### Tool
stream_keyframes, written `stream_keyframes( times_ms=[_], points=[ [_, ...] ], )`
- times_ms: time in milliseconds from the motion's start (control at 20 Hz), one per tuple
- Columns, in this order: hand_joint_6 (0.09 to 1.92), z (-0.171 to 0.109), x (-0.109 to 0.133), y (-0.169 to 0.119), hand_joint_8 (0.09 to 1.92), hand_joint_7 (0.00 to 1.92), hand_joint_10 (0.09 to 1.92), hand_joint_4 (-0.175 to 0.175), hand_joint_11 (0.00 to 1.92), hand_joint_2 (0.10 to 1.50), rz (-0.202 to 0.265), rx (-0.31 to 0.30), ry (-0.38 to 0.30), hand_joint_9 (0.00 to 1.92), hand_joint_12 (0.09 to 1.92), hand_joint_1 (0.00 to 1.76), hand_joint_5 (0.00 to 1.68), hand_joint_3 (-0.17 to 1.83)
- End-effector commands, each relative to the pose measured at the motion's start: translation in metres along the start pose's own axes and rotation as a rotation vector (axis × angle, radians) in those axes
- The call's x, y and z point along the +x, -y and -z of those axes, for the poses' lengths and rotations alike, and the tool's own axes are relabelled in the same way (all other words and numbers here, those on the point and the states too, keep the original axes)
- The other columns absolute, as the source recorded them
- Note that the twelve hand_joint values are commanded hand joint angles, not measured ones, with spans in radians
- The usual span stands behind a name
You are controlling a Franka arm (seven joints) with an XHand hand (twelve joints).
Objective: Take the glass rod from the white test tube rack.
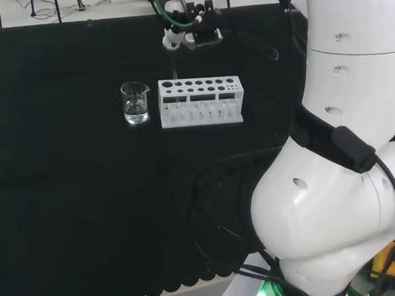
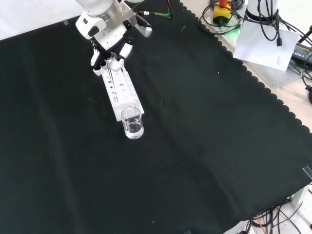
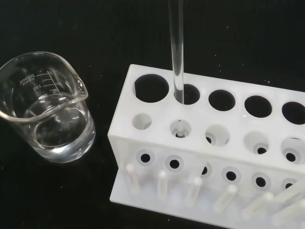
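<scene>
From the head view I see the hand above the white test tube rack, toward the counter's far edge, with the glass rod running down from it into a hole at the rack's left end. A beaker with clear liquid stands just beside that end. From here I cannot tell how the fingers sit on the rod.

In the front view the hand is at the rack's far end, fingers curled in around the top of the rod, so I judge it clamped on the rod. The beaker touches or nearly touches the rack's near end.

The wrist view shows the rod upright, its lower end inside a back-row hole of the rack, second from the beaker end. My worry: if I lift off-vertical, the rod could bind in the hole and drag or tip the rack toward the beaker, or slip through the fingers. The beaker carries printed graduation marks; I won't read them off.
</scene>
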State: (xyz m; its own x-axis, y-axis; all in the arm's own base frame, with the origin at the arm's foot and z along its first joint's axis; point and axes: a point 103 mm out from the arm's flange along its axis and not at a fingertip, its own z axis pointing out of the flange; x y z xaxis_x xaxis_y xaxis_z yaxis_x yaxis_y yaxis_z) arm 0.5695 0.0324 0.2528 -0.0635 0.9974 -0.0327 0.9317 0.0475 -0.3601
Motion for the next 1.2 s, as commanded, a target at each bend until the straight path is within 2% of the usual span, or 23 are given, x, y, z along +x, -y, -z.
stream_keyframes(
  times_ms=[50, 250, 550, 900, 950, 1050, 1100, 1200],
  points=[
    [0.89, 0.0, 0.001, 0.0, 0.79, 1.05, 0.64, -0.175, 1.44, 1.19, -0.003, -0.004, 0.008, 1.48, 0.87, 0.98, 0.65, -0.17],
    [0.9, 0.001, 0.0, 0.0, 0.78, 1.09, 0.6, -0.175, 1.52, 1.19, -0.006, -0.005, 0.032, 1.51, 0.82, 1.01, 0.71, -0.17],
    [0.9, 0.001, 0.006, 0.001, 0.77, 1.01, 0.55, -0.175, 1.61, 1.18, -0.008, 0.003, 0.05, 1.54, 0.77, 1.02, 0.71, -0.17],
    [0.91, 0.001, 0.009, 0.001, 0.79, 0.93, 0.46, -0.175, 1.69, 1.17, 0.005, -0.005, 0.024, 1.58, 0.69, 1.04, 0.68, -0.17],
    [0.89, 0.001, 0.009, 0.001, 0.8, 0.96, 0.45, -0.175, 1.7, 1.16, 0.006, -0.019, 0.014, 1.58, 0.65, 1.07, 0.71, -0.17],
    [0.91, 0.002, 0.01, 0.0, 0.82, 1.12, 0.52, -0.175, 1.64, 1.15, 0.007, -0.068, 0.012, 1.55, 0.55, 1.14, 0.93, -0.14],
    [0.85, 0.002, 0.01, 0.0, 0.81, 1.18, 0.57, -0.171, 1.62, 1.14, 0.009, -0.085, 0.013, 1.54, 0.52, 1.2, 0.99, -0.15],
    [0.63, 0.002, 0.012, 0.001, 0.76, 1.25, 0.66, -0.174, 1.6, 1.1, 0.017, -0.155, -0.004, 1.53, 0.49, 1.28, 1.13, -0.17]
  ],
)
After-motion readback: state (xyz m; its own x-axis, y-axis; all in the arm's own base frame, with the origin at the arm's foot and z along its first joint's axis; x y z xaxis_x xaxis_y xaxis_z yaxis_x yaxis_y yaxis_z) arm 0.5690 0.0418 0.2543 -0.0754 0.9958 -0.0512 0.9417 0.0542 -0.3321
